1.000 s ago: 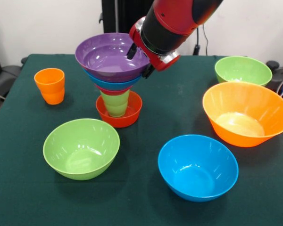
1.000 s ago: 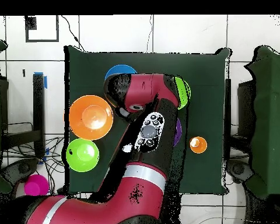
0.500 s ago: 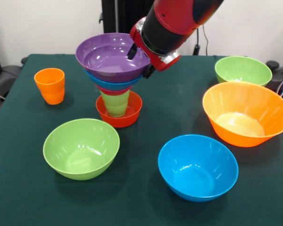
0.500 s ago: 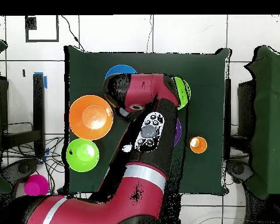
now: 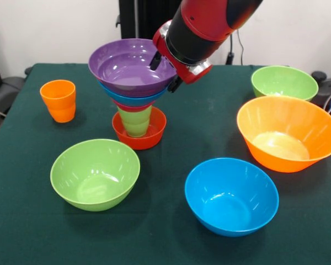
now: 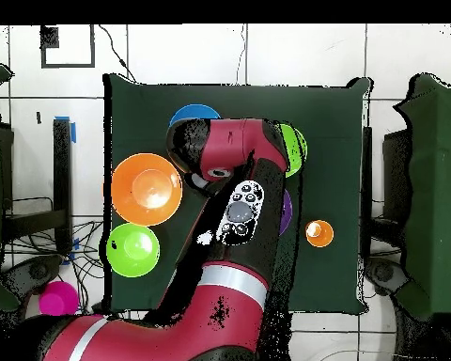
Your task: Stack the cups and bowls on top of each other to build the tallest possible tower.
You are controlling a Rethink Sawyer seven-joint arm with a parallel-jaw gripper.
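Observation:
The tower stands at the table's back left of centre: a small red-orange bowl at the base, a light green cup in it, then a pink-red bowl, a blue bowl and a purple bowl on top. My gripper is open at the purple bowl's right rim, with one finger inside and one outside. An orange cup stands alone at the left. In the overhead view the arm hides the tower except a purple sliver; the orange cup shows.
Loose bowls lie around: a lime green bowl front left, a blue bowl front right, a very large orange bowl at the right, and a lime green bowl back right. A magenta object sits off the table.
The gripper has held still at the purple bowl's rim. The tower and the loose bowls have not moved.

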